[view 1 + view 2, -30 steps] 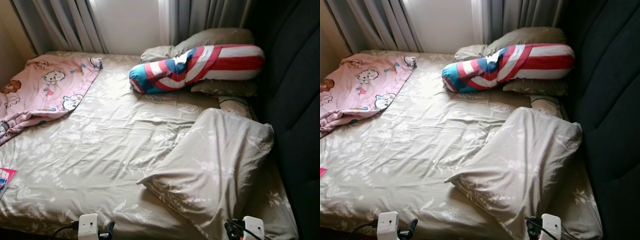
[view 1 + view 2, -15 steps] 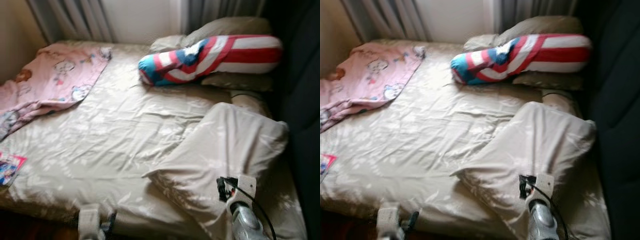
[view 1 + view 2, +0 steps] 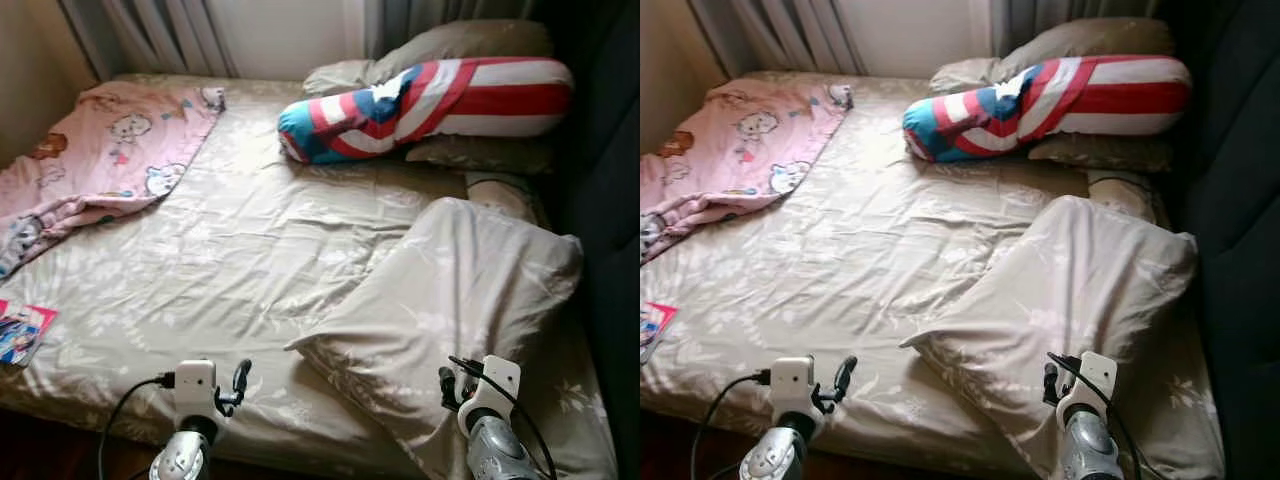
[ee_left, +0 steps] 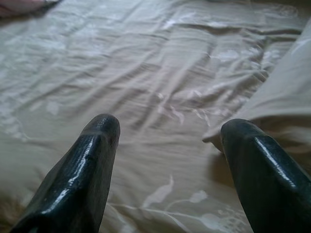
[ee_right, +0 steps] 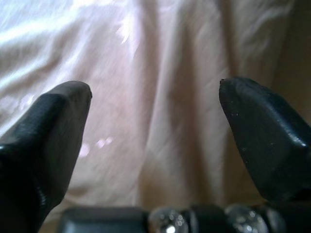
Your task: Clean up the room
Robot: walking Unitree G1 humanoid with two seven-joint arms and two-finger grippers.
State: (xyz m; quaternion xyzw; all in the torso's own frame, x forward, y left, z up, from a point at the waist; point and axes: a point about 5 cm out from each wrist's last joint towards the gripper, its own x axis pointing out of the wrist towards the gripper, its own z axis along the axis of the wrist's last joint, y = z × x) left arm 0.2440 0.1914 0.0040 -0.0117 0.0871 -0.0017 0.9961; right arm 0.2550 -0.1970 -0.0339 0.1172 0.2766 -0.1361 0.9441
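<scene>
beige leaf-print pillow [image 3: 450, 300] lies askew on the bed [image 3: 230, 260], directly ahead of the right end effector [image 5: 155, 126], whose fingers gape wide and hold nothing, close over the fabric. the left end effector [image 4: 167, 141], also wide open and empty, hovers above the rumpled sheet with the pillow's near corner just beyond its right finger. this looks like the approach to grasping the pillow; next calls for closing on its edge and lifting it toward the striped red, white and blue bolster [image 3: 420, 105] farther ahead.
</scene>
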